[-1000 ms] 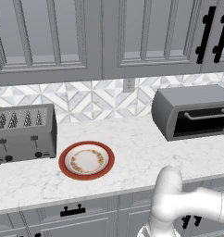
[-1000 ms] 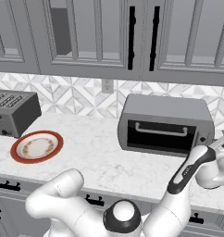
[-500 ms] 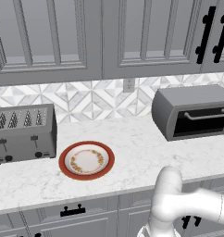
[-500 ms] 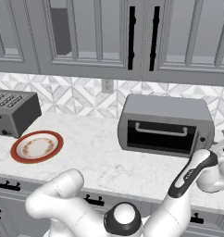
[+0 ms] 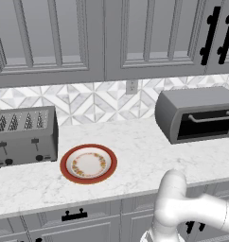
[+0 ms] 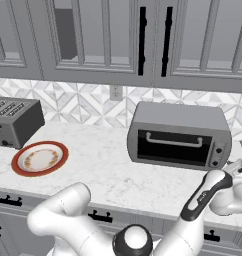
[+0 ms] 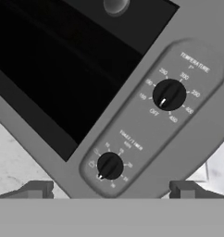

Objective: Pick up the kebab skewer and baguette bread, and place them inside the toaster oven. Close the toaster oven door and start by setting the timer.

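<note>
The grey toaster oven [image 5: 197, 111] [image 6: 179, 134] stands at the back of the counter. Its dark glass door [image 6: 170, 148] [image 5: 206, 126] [image 7: 49, 65] is closed, the silver bar handle across the top. My gripper [image 6: 236, 167] [image 7: 111, 190] hovers at the oven's right end, open, with nothing between its fingers. In the hand view it faces the control panel: the lower timer knob [image 7: 109, 165] sits just above and between the fingertips [image 7: 36, 189], and the temperature knob [image 7: 169, 94] is higher up. The kebab skewer and baguette bread are out of view.
A red-rimmed plate [image 5: 88, 163] [image 6: 39, 158] lies bare on the marble counter, left of the oven. A slotted silver toaster [image 5: 24, 134] [image 6: 13, 120] stands further left against the tiled wall. Upper cabinets [image 6: 118, 40] hang above.
My hand has sunk a little lower at the oven's right end. The oven, plate and toaster have stayed put, and the gripper stays open.
</note>
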Motion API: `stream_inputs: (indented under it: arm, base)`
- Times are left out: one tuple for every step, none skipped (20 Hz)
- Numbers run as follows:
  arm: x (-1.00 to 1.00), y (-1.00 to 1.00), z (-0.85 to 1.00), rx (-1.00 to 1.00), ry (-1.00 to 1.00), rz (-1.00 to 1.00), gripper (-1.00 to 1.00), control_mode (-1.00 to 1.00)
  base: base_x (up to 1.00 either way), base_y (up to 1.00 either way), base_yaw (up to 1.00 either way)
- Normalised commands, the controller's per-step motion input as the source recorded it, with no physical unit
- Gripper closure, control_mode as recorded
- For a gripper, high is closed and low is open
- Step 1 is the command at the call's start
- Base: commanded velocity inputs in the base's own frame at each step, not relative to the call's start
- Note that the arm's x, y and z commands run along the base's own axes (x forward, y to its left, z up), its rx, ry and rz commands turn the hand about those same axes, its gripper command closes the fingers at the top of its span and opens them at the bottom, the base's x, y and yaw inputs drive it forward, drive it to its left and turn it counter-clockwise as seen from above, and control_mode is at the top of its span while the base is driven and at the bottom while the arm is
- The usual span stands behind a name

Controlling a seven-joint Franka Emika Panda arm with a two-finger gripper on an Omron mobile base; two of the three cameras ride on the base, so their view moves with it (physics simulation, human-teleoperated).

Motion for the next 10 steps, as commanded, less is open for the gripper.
stream_inputs:
  arm:
    - [0.03, 0.0, 0.0, 0.0, -0.04, -0.02, -1.0, -1.0]
    - [0.01, 0.0, 0.0, 0.0, -0.04, -0.02, -1.0, -1.0]
    - [0.0, -0.04, 0.0, 0.0, -0.03, -0.02, -1.0, -1.0]
    - [0.0, -0.01, 0.0, 0.0, -0.03, -0.02, -1.0, -1.0]
    - [0.0, 0.0, 0.0, 0.0, -0.03, -0.03, -1.0, -1.0]
    - [0.0, 0.0, 0.0, 0.0, -0.02, -0.03, -1.0, -1.0]
    - [0.0, 0.0, 0.0, 0.0, -0.02, -0.03, -1.0, -1.0]
    - [0.0, 0.0, 0.0, 0.0, -0.02, -0.02, -1.0, -1.0]
    - [0.0, 0.0, 0.0, 0.0, -0.01, -0.02, -1.0, -1.0]
    - [0.0, 0.0, 0.0, 0.0, -0.01, -0.02, -1.0, -1.0]
  base:
    - [0.0, 0.0, 0.0]
    - [0.0, 0.0, 0.0]
    - [0.0, 0.0, 0.0]
    - [0.0, 0.0, 0.0]
    - [0.0, 0.0, 0.0]
    - [0.0, 0.0, 0.0]
    - [0.0, 0.0, 0.0]
    - [0.0, 0.0, 0.0]
    - [0.0, 0.0, 0.0]
    - [0.0, 0.0, 0.0]
